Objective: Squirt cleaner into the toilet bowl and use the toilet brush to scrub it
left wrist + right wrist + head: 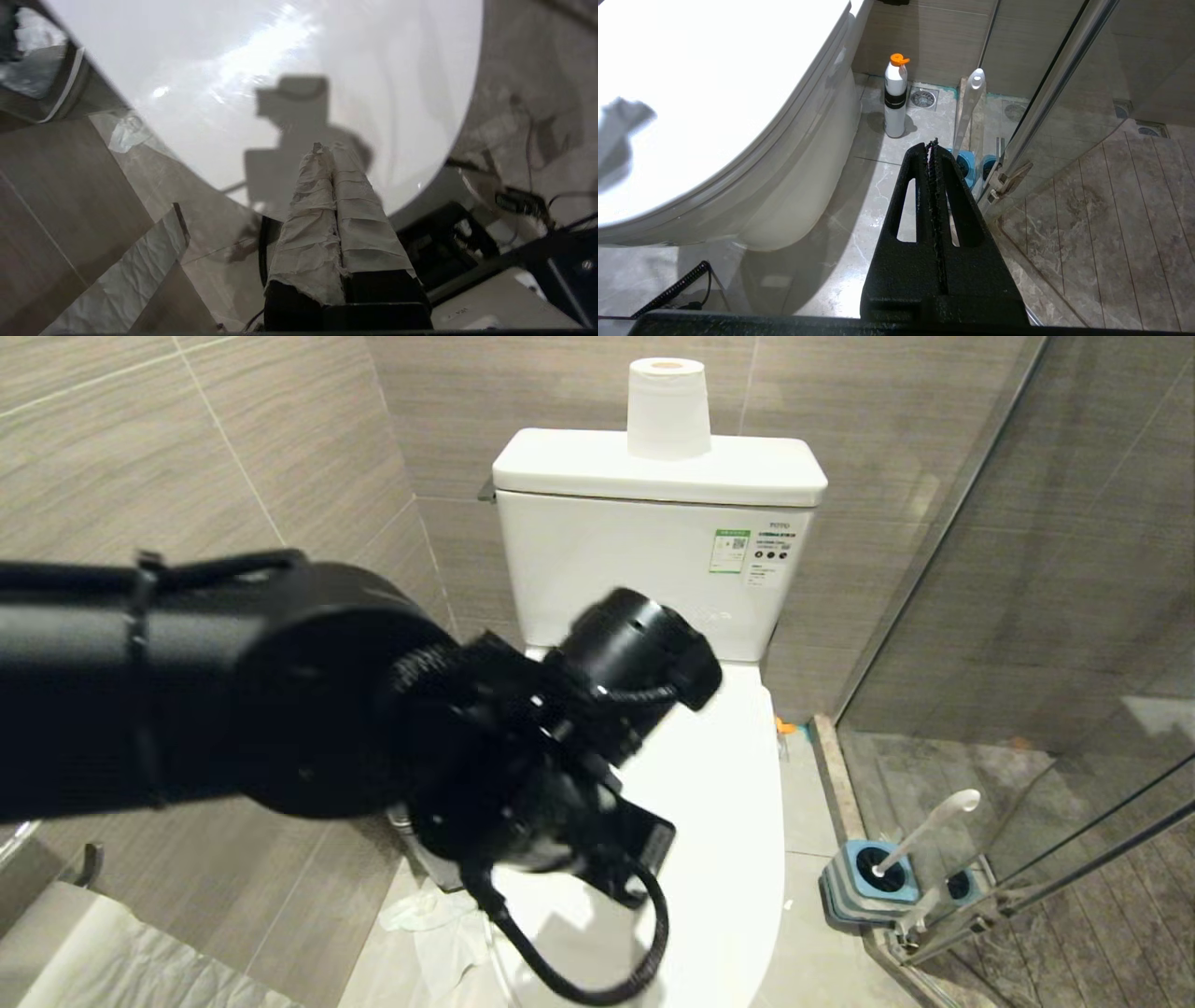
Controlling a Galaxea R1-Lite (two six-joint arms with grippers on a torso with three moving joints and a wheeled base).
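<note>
The toilet bowl (738, 821) is closed: its white lid is down, so no cleaner is visible and nothing can be squirted in yet. The lid still has to be raised.

The left gripper (327, 151) hangs over the lid's front half, its cloth-wrapped fingers (308, 224) pressed together and holding nothing. To lift well, the tips should go down to the lid's front edge, catch only the lid and not the seat below it, then swing it back toward the tank (653, 560). A paper roll (667, 409) stands on the tank's top; the lid should arrive gently.

The toilet brush (924, 831) stands in its holder (868, 882) on the floor at the bowl's right side, against the glass door's lower edge. A white bottle (895, 100) with an orange cap stands nearby, beside the bowl's base.

The right gripper (933, 144) is parked low above the floor, jaws together, empty.
</note>
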